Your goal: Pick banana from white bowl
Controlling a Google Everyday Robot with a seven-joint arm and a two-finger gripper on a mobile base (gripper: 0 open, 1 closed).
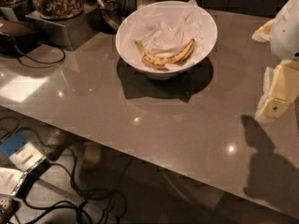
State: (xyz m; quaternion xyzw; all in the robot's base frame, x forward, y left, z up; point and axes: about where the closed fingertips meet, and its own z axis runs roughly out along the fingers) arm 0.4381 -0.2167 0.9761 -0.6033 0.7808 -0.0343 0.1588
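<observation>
Here, the brown-spotted yellow banana (pixel 166 58) lies in the white bowl (pixel 128 55); tool (pixel 274 102) at right, grip open.

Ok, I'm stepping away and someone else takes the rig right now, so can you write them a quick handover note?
The end effector hangs at the right edge of view above the countertop, well apart from the white bowl, with nothing seen in it.
The banana lies inside the white bowl on crumpled paper.
Done: nothing yet.
Left: reach to the bowl, grasp the banana, lift it out.
</observation>
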